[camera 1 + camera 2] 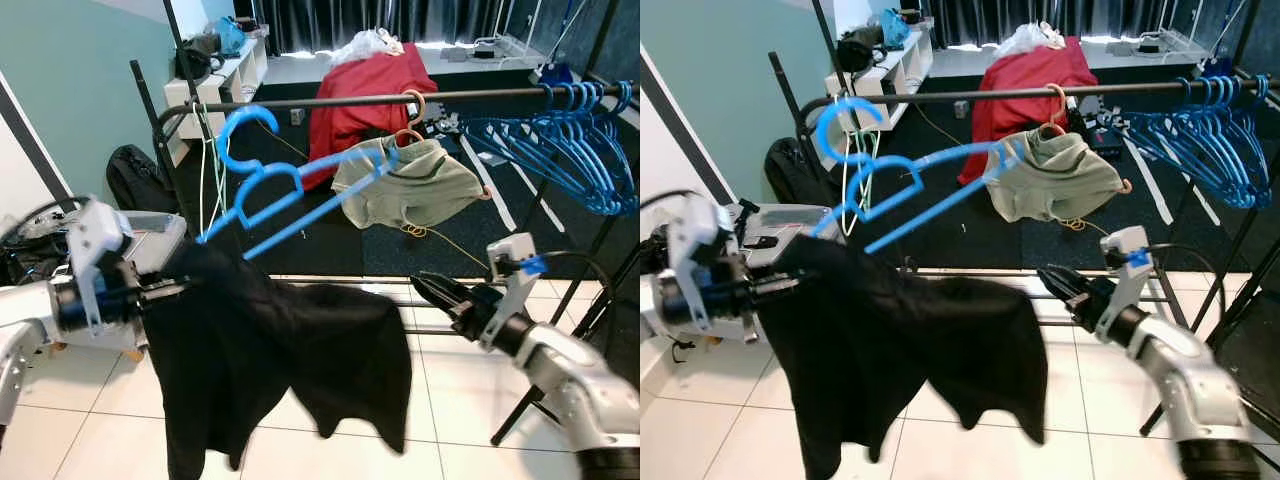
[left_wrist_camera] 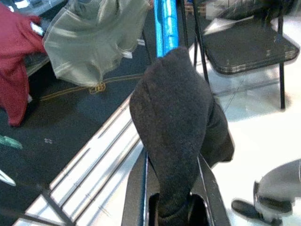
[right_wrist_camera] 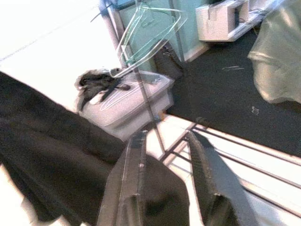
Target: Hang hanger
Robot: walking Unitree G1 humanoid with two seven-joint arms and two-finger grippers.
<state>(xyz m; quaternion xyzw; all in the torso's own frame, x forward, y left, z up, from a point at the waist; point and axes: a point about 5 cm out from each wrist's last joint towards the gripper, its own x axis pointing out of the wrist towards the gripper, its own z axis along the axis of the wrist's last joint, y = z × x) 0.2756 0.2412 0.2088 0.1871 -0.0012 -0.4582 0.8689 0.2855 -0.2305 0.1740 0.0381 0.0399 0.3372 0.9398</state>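
Left eye view is showing the left gripper (image 1: 165,290) at nine o'clock, pinching the shoulder of a black garment (image 1: 270,350) together with the end of a blue hanger (image 1: 290,195) that the garment is draped on. In the left wrist view, the two black fingers (image 2: 136,188) are pressing in on a fold of dark cloth with the hanger's blue bar running out beyond it. The hanger is tilting up toward twelve o'clock, its hook (image 1: 245,130) hovering well in front of the black clothes rail (image 1: 400,98) but, as far as I can judge, not yet sitting over it.

The right gripper (image 1: 440,295) is waiting at four o'clock with its fingers parted and nothing between them, near the garment's hem.

Farther along the rail, a wooden hanger is carrying an olive shirt (image 1: 410,185) at one o'clock, and a bunch of empty blue hangers (image 1: 570,140) is clustering at two o'clock.

The main risk is that the grip is mostly cloth: if the hanger is twisting inside it, the hook could miss the rail or the garment could slide off the low end. The hanger's far tip is only overlapping the olive shirt in the view, staying well in front of it.
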